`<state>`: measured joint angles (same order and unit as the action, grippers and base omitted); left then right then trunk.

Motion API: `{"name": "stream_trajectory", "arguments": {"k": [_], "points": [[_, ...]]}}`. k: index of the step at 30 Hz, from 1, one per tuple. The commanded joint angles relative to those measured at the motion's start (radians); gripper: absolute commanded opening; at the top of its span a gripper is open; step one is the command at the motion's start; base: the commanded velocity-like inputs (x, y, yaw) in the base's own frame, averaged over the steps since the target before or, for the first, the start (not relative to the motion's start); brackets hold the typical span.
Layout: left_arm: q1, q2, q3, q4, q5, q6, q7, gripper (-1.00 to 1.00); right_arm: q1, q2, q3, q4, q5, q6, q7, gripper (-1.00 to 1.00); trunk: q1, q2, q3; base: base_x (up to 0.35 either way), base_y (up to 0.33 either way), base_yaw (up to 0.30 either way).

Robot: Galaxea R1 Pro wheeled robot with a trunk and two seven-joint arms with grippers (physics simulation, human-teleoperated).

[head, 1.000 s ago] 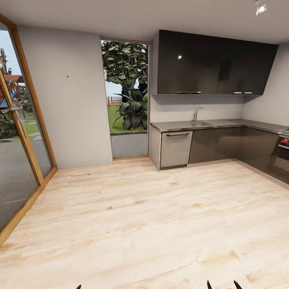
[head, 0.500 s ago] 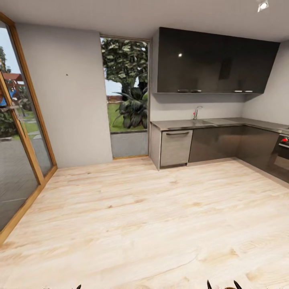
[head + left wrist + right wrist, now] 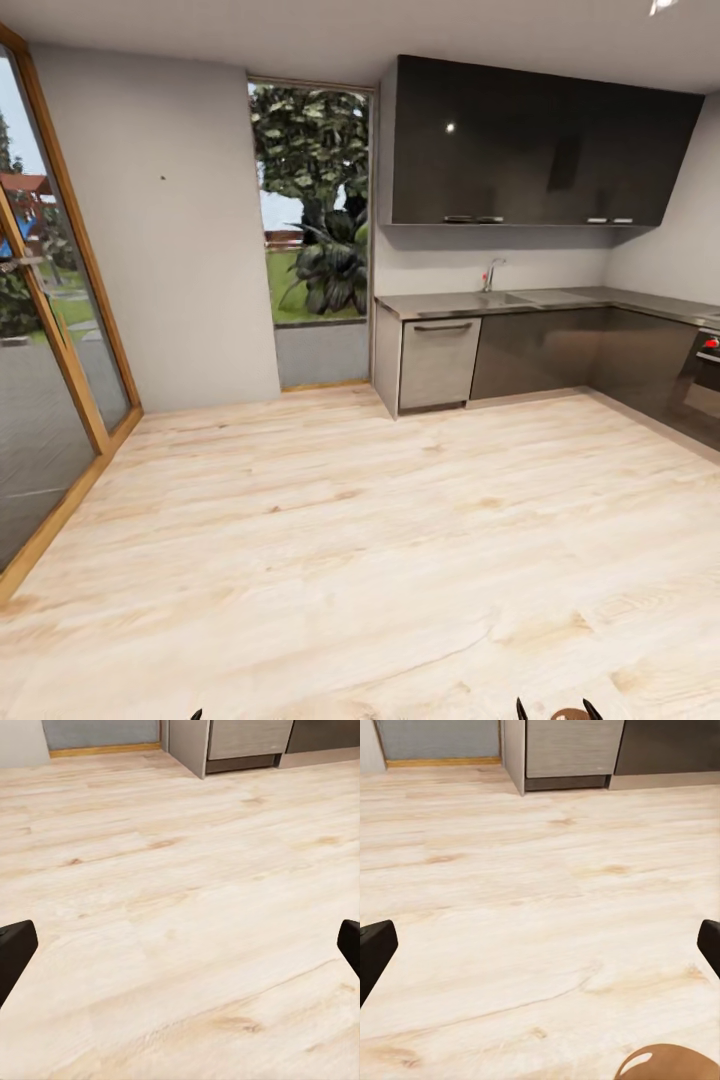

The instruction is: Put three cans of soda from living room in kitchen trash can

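Observation:
I face the kitchen, with grey lower cabinets (image 3: 440, 362), glossy black upper cabinets (image 3: 530, 145) and a grey counter (image 3: 450, 304) carrying a sink and chrome tap (image 3: 489, 274). A copper-brown shiny curved shape, seemingly the tash can (image 3: 667, 1063), peeks in on the wooden floor just below my right gripper (image 3: 540, 952); it also shows as the tash can's edge (image 3: 572, 714) between the right fingertips (image 3: 520, 710). My right gripper is open and holds nothing. My left gripper (image 3: 180, 952) is open over bare floor. The cans of soda are out of view.
A wide light-wood floor (image 3: 350, 520) stretches to the cabinets. A glass door with a wooden frame (image 3: 60, 330) stands at the left, a tall window with plants (image 3: 312, 200) in the far wall, and an oven (image 3: 705, 370) at the right edge.
The head view has shifted slightly, so the camera has moved. The copper-brown shape has come into view between the right fingertips at the bottom edge. Both grippers stay open.

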<state>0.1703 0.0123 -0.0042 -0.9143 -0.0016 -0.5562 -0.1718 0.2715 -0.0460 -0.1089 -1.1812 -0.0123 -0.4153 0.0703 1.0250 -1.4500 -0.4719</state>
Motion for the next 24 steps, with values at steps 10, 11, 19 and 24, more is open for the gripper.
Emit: {"name": "stream_trajectory", "arguments": {"k": [10, 11, 19, 24], "points": [[0.0, 0.0, -0.001, 0.0, 0.0, 0.0, 0.0, 1.0, 0.0, 0.0, 0.0, 0.0, 0.0, 0.001, -0.001, 1.0, 0.0, 0.0, -0.001, 0.0, 0.0, -0.04], [0.0, 0.0, -0.002, 0.0, 0.0, 0.0, 0.0, 1.0, 0.0, 0.0, 0.001, 0.0, 0.0, 0.0, -0.001, 1.0, 0.0, 0.0, -0.002, 0.0, 0.0, -0.206], [0.0, 0.0, -0.002, 0.0, 0.0, 0.0, 0.0, 1.0, 0.0, 0.0, 0.0, 0.0, 0.0, 0.0, -0.001, 1.0, 0.0, 0.0, -0.002, 0.0, 0.0, -0.233], [0.0, 0.0, -0.002, 0.0, -0.001, 0.0, 0.0, 1.0, 0.0, -0.001, 0.0, 0.0, 0.0, 0.0, -0.001, 1.0, 0.0, 0.0, -0.002, 0.0, 0.0, -0.248]]}}
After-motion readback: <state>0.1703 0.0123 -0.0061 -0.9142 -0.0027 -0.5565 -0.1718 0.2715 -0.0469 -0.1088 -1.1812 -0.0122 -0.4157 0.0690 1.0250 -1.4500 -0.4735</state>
